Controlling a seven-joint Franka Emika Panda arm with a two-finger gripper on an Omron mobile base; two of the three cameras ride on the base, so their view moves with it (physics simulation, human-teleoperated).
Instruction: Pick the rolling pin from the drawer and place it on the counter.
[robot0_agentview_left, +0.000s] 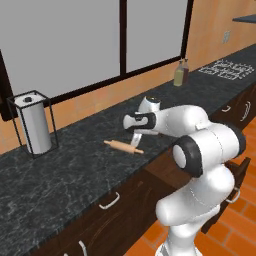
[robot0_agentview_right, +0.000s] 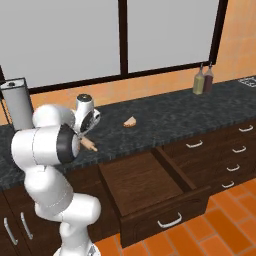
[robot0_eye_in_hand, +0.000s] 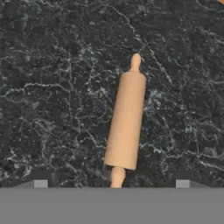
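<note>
The rolling pin (robot0_eye_in_hand: 126, 120) lies flat on the black marbled table (robot0_agentview_left: 60, 170), near its front edge and just above the open drawer (robot0_agentview_right: 150, 187), whose box looks bare inside. In the hand view both knobbed ends show and nothing presses on the barrel; the hand (robot0_agentview_left: 136, 135) hangs close over it with its fingers spread wide to either side, holding nothing. So the placing looks done, as far as one can judge.

The main risk is the pin's own shape: a smooth cylinder on a hard slab will roll at a nudge. If the hand lifts off at a slant, or a fingertip brushes the barrel on the way up, the pin could trundle towards the front edge and drop back into the drawer or onto the tiled floor (robot0_agentview_right: 225, 220). A straight rise away from the table would avoid that.

Further off, a small tan wedge (robot0_agentview_right: 130, 121) sits to one side on the table, a paper-towel holder (robot0_agentview_left: 33, 125) to the other, and two bottles (robot0_agentview_right: 204, 80) by the window; a wide swing of the arm could knock any of them
</note>
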